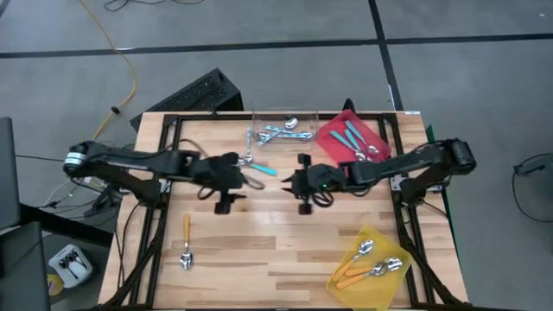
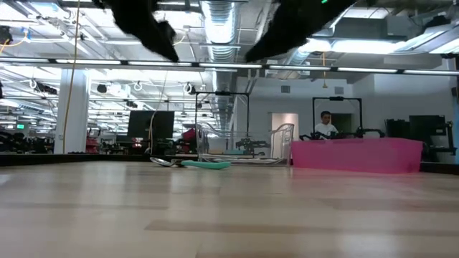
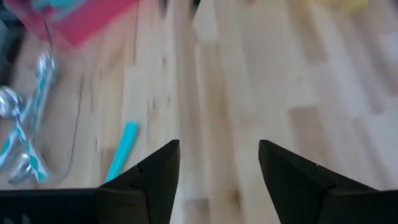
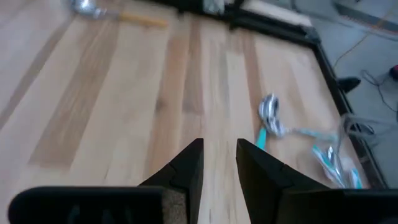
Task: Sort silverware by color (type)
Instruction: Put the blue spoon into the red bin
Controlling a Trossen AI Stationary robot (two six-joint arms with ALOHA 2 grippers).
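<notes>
**Both grippers empty over mid-table, three spoons still loose on the wood**

Near the table's left front lies a lone orange-handled spoon with a shiny metal bowl [image 1: 186, 242], well apart from everything else. The left gripper [image 1: 251, 179] hangs over the middle of the wooden slat table [image 1: 259, 250], its dark fingers [image 3: 155, 177] half open with nothing between them. Just beside it a teal-handled metal spoon [image 1: 257, 166] rests on the bare wood, close to the clear plastic tray [image 1: 304, 112] at the far edge, which holds several light-blue-handled spoons [image 1: 278, 132]. The right gripper [image 1: 294, 182] faces the left one across a small gap; its fingers [image 4: 186, 168] stand nearly closed, a narrow slit between them, and grip nothing. Next along the far edge, the red rectangular tray [image 1: 333, 142] carries a few teal-handled spoons [image 1: 354, 138]. At the right front corner, the yellow tray [image 1: 384, 285] holds three orange-handled spoons [image 1: 367, 266].
</notes>
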